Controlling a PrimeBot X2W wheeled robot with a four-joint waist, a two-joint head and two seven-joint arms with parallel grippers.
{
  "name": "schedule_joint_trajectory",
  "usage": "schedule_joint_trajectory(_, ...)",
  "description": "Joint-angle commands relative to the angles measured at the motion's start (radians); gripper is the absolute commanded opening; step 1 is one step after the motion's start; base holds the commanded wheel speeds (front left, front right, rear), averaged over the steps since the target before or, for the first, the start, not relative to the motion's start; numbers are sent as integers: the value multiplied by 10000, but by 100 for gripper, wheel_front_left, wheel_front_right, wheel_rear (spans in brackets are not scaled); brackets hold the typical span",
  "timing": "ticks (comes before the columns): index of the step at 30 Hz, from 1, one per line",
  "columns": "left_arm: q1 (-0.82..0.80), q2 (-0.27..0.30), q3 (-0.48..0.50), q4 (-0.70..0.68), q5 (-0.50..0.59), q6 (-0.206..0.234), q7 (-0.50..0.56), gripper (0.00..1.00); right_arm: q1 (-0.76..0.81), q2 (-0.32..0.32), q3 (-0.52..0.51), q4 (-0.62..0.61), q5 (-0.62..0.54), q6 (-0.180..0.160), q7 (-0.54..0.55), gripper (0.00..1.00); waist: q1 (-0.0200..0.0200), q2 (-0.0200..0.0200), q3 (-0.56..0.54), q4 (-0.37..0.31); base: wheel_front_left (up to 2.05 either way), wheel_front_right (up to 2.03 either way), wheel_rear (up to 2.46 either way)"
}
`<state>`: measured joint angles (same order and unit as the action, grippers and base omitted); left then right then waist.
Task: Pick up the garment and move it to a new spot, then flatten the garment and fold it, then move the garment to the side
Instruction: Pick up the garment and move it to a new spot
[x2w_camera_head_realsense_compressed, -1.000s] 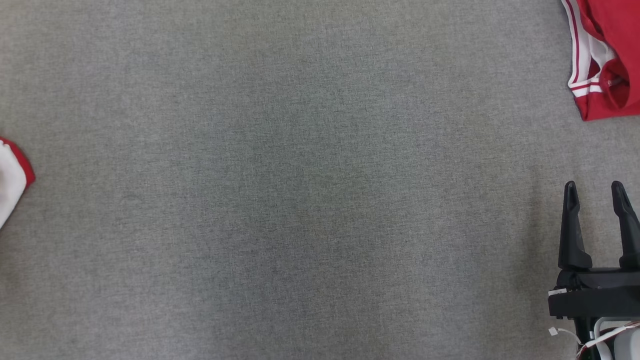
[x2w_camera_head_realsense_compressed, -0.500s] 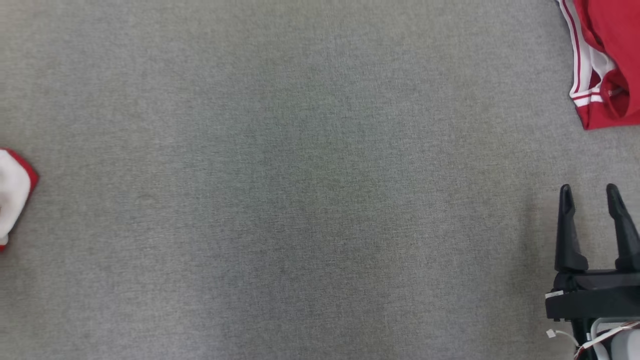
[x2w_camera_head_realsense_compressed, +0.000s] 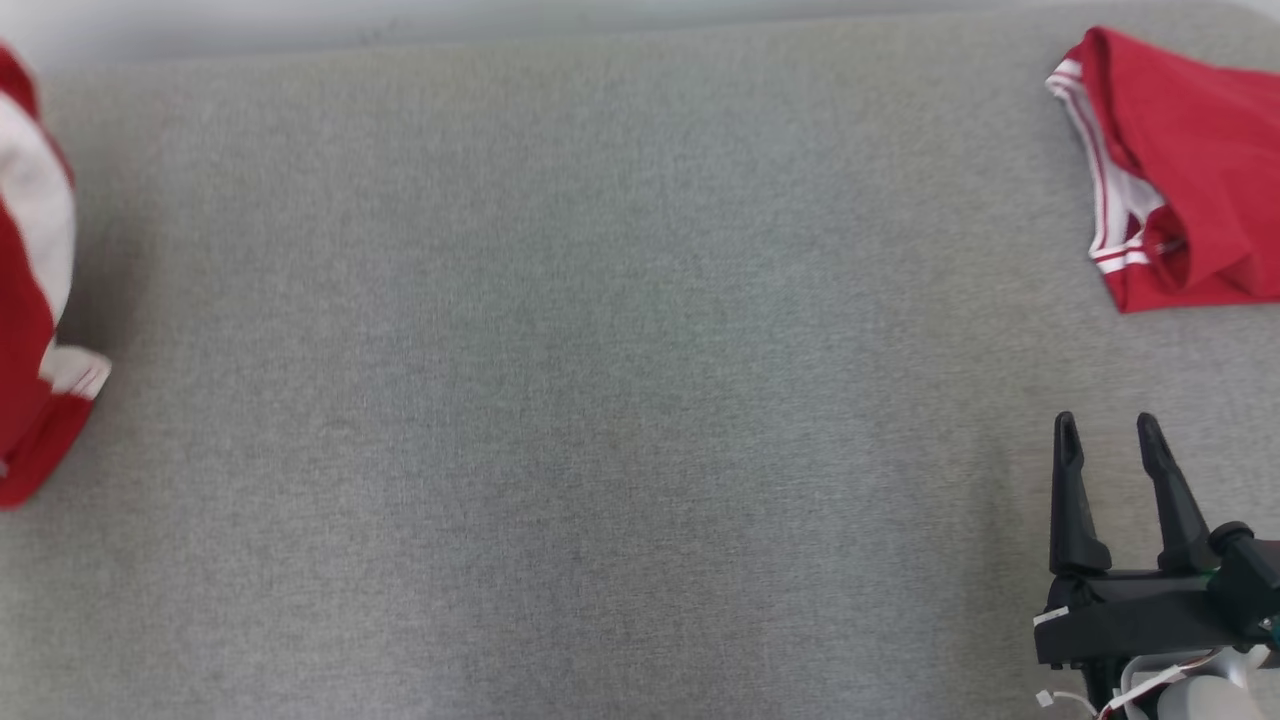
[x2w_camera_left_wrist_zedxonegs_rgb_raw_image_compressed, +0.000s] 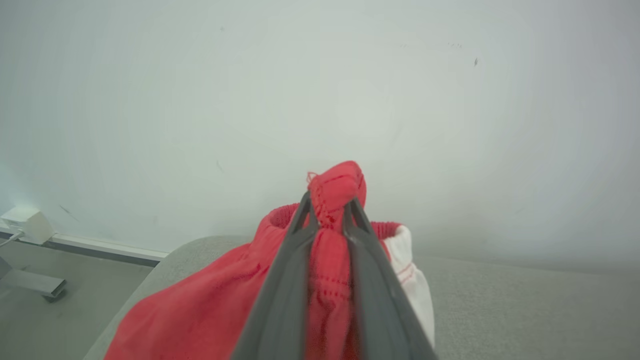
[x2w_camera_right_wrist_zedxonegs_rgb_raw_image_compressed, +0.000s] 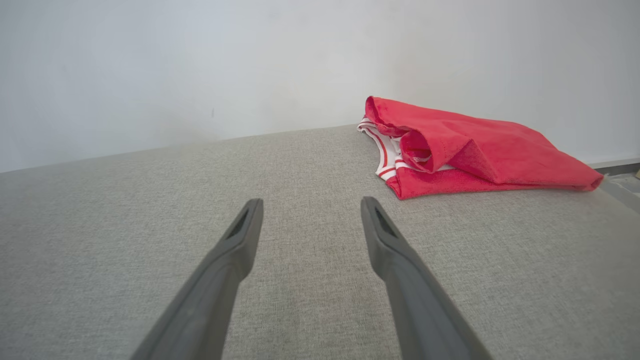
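Left pincer: the left gripper (x2w_camera_left_wrist_zedxonegs_rgb_raw_image_compressed: 329, 199) is clamped on a bunched fold of the red fabric garment with a white panel (x2w_camera_left_wrist_zedxonegs_rgb_raw_image_compressed: 200, 310), and a knob of cloth pokes past its tips.
Garment: it drapes back from those jaws toward the wrist.
Landing room: likely the bare grey woven surface (x2w_camera_head_realsense_compressed: 600, 400) toward the right gripper (x2w_camera_head_realsense_compressed: 1106, 425), whose fingers are spread and empty.
Beyond right tips: a folded red cloth with white stripes (x2w_camera_head_realsense_compressed: 1190, 180).
Hidden: the head view cuts off and blurs the held garment, so its long axis cannot be told.
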<state>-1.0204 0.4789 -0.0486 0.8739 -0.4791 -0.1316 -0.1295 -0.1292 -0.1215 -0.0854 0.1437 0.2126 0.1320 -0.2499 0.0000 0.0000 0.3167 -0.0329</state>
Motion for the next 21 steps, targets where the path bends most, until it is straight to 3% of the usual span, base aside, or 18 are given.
schedule_joint_trajectory(1, -121, -15, -109, -255, -44, 26, 39, 0, -34, 38, 10, 66, 105, -30, -76, 100, 0, 0, -452, -180, 0, 0, 0)
schedule_joint_trajectory(8, -363, -668, -1143, -2615, -164, 25, 761, 0, 201, 280, 94, 566, 206, -30, -152, 100, 0, 0, -1206, -964, 0, 0, 0)
schedule_joint_trajectory(15, -665, -2190, -2050, -4087, -367, 104, 1440, 0, 224, 460, 55, 534, 287, -30, -160, 100, 0, 0, -1441, -2006, 0, 0, 0)
schedule_joint_trajectory(18, -768, -3085, -2337, -4295, -641, 114, 1499, 0, 295, 510, 7, 561, 294, -30, -160, 100, 0, 0, -1472, -2361, 0, 0, 0)
schedule_joint_trajectory(21, -761, -3604, -2564, -4328, -786, 154, 1375, 0, 267, 542, 96, 578, 265, -30, -160, 100, 0, 0, -1468, -2669, 0, 0, 0)
